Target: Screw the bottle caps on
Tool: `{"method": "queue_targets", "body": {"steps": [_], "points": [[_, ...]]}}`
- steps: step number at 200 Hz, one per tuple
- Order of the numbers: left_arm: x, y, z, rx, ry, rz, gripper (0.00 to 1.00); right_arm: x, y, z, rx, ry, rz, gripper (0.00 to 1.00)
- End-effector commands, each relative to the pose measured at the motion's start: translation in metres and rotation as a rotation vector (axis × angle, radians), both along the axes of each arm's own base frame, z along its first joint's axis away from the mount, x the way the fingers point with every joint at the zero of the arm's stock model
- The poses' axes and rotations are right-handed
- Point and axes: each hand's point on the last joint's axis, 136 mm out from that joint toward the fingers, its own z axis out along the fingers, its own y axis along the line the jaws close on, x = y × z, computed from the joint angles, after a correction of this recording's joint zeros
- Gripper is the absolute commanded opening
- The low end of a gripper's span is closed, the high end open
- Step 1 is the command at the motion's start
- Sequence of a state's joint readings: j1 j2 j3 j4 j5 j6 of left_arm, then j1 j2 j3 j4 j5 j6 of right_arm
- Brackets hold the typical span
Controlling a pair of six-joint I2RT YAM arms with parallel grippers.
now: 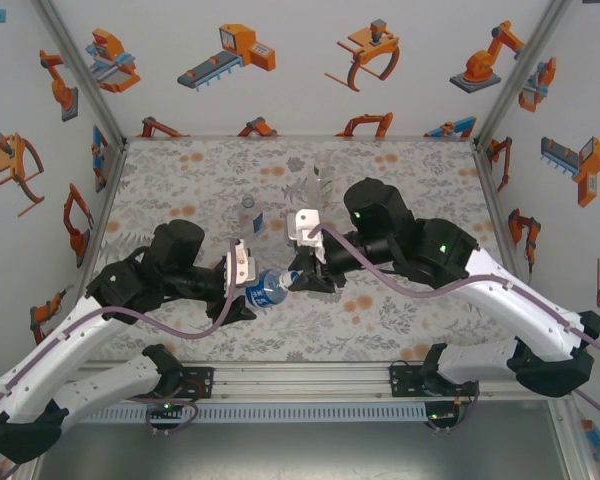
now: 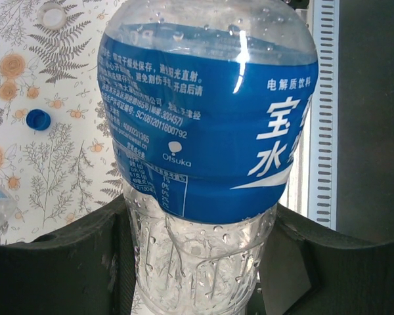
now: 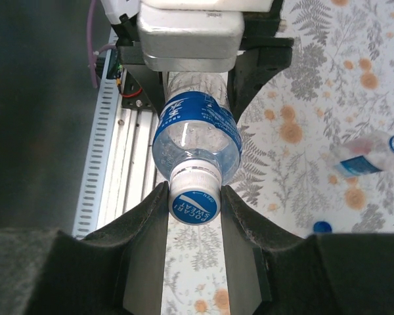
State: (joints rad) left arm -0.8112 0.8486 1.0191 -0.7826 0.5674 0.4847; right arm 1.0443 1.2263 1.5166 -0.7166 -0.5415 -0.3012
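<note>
The squat bottle point(image 1: 271, 289) with the blue label point(image 2: 210, 125) is held tilted in the air, cap end up, between the two arms. My left gripper point(image 2: 197, 262) is shut on its clear lower body. A white cap with a blue printed top point(image 3: 194, 202) sits on the bottle's neck. My right gripper point(image 3: 194, 205) is shut on that cap, one finger point(image 3: 148, 223) pressing each side. In the top view the right gripper point(image 1: 302, 280) meets the left gripper point(image 1: 248, 285) at mid-table. A loose blue cap point(image 2: 38, 119) and a white cap point(image 2: 52, 14) lie on the cloth.
The slim blue-label bottle point(image 1: 248, 215) stands behind the left gripper, and the taller clear bottle point(image 1: 320, 180) stands further back. The loose blue cap point(image 3: 322, 227) lies near the slim bottle point(image 3: 368, 157). The table's metal rail point(image 1: 300, 378) runs along the near edge.
</note>
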Motion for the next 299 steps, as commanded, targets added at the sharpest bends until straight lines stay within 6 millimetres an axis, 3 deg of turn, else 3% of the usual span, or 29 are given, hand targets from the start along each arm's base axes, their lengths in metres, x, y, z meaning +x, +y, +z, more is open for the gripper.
{"method": "queue_targets", "body": {"steps": [1,87,131,156,183,216,235,261,299], "points": [[0.001,-0.006,0.025,-0.074,-0.057,-0.016,0.0,0.004,0.004,-0.009,-0.018,0.166,-0.105,0.0],[0.007,-0.008,0.025,-0.082,-0.09,-0.004,0.0,0.038,-0.001,-0.041,-0.028,0.906,-0.687,0.0],[0.008,-0.009,0.025,-0.093,-0.101,-0.003,0.0,0.048,-0.011,-0.064,0.03,1.286,-0.927,0.0],[0.009,-0.01,0.025,-0.096,-0.103,-0.004,0.0,0.043,-0.012,-0.081,-0.015,1.442,-1.001,0.0],[0.01,-0.011,0.024,-0.096,-0.106,-0.007,0.0,0.045,-0.014,-0.084,-0.017,1.444,-1.024,0.03],[0.01,-0.011,0.024,-0.097,-0.108,-0.007,0.0,0.056,-0.023,-0.067,0.051,1.321,-1.018,0.36],[0.009,-0.01,0.023,-0.098,-0.106,-0.007,0.0,0.068,-0.031,-0.05,0.106,1.248,-1.001,0.45],[0.006,-0.007,0.021,-0.098,-0.093,0.002,0.0,0.081,-0.044,-0.02,0.191,1.143,-0.938,0.66],[0.004,-0.004,0.016,-0.099,-0.075,0.015,0.0,0.094,-0.059,0.015,0.269,0.992,-0.855,0.68]]}}
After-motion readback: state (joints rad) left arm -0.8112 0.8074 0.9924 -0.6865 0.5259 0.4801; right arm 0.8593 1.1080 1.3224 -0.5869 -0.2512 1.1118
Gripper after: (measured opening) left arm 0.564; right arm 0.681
